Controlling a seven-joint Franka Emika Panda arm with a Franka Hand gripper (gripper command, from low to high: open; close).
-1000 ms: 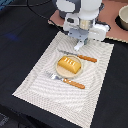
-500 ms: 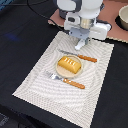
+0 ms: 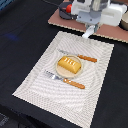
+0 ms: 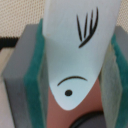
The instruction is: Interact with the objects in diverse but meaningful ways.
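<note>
The white fish (image 4: 80, 55) is held between the green pads (image 4: 34, 75) of the pincer (image 4: 75, 75) in the wrist view, filling most of that frame, its eye and mouth towards the lower part and its dark fin lines in the upper right; the pincer is pressed together on it, pinching it by its two narrow edges. In the exterior view the arm is seen at the upper right of the frame, and the fish (image 3: 88, 32) hangs from it as a pale sliver just above the far edge of the striped placemat (image 3: 35, 80). The bread-like block (image 3: 69, 64) lies on a small plate (image 3: 57, 69) at the centre of the mat, with the knife (image 3: 80, 57) just beyond it and the fork (image 3: 67, 81) just in front of it; a red round shape, taken to be the tomato (image 3: 64, 8), is partly hidden behind the arm at the top of the frame, on the brown board (image 3: 60, 21) set on the dark surface (image 3: 20, 30).

The step in hand is judged to be the carrying of the fish; a place to set it down is called for next, perhaps the mat or the plate; the descent should be made gently, and the pads spread only once the fish is resting on something, lest it be dropped on its edge and topple.
</note>
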